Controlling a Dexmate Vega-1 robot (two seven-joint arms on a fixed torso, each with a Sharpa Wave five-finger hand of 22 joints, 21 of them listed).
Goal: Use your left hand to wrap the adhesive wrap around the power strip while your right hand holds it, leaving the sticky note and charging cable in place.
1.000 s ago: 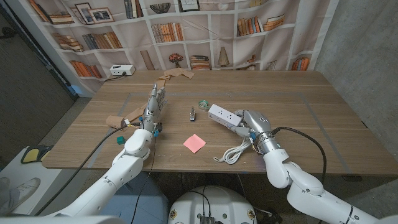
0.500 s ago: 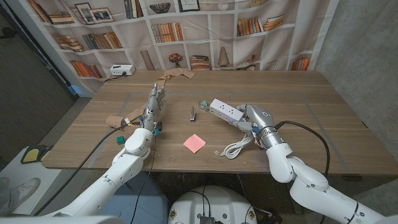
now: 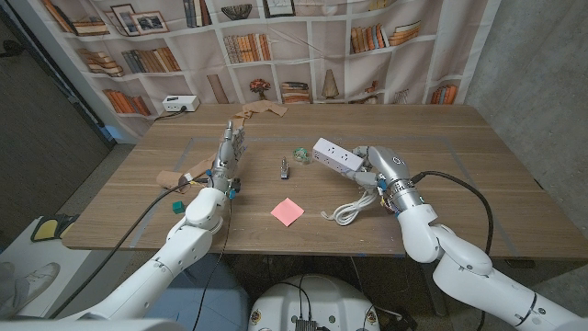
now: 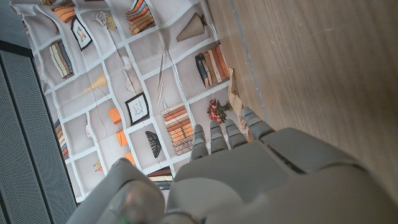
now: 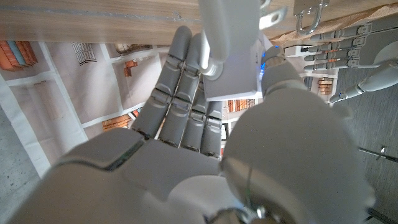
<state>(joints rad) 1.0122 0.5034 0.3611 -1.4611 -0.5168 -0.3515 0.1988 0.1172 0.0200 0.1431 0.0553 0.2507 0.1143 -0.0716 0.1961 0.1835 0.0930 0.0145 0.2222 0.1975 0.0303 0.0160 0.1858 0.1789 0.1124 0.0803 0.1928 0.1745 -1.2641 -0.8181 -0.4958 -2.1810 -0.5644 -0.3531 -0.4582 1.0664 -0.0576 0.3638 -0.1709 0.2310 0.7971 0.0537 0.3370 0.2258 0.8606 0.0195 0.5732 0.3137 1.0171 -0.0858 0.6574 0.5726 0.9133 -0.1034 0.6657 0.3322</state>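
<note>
My right hand grips one end of the white power strip, right of the table's middle. In the right wrist view the power strip sits between the thumb and the fingers. A white coiled cord trails from the strip toward the near edge. The pink sticky note lies near the front middle. A crumpled tan strip of wrap lies left of my left hand, which stands with straight fingers and holds nothing. More tan wrap lies at the far edge.
A small dark and silver object and a small greenish clear item lie between the hands. A white box with a cable stands at the far left corner. A bookshelf-print curtain hangs behind the table.
My right hand has lifted the power strip higher above the table, and the coiled cord has dragged along after it. The left hand has not moved.
</note>
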